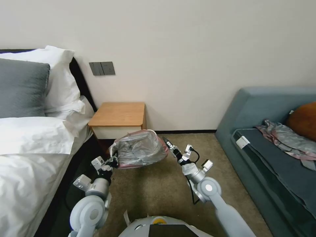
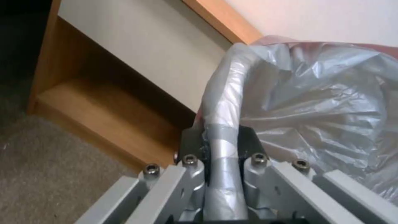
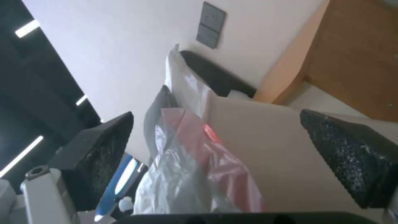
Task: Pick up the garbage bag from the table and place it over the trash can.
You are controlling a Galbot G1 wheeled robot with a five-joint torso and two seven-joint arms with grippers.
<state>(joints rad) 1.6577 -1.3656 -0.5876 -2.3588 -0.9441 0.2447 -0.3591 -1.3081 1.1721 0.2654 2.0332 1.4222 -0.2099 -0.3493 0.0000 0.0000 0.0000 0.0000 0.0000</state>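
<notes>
— Garbage bag (image 1: pixel 140 148) first: where do we have it?

— Draped over the trash can (image 3: pixel 265 161), which is held up off the carpet between our two grippers, in front of the table (image 1: pixel 118 114). Our left gripper (image 2: pixel 219 146) is clamped on the bag: its jaws pinch the can's rim through the grey film, and the rest billows away beyond the fingertips.

— And the right gripper (image 3: pixel 215 149)?

— Its jaws stand wide apart, straddling the can's cream wall. The bag's pink band lies against that wall just inside the gap, nearer one pad than the other, touching neither as far as we can tell.

— So which way does the work lie?

— We judge the loose rim on the right side is what matters. It lies straight ahead of the open jaws, running along the can's edge, and the right arm is the nearer one.

— What can't we make out?

— The can's rim is buried under film, so we cannot say how far the band has passed over it. The far side, toward the table, is hidden behind the bulge.
</notes>
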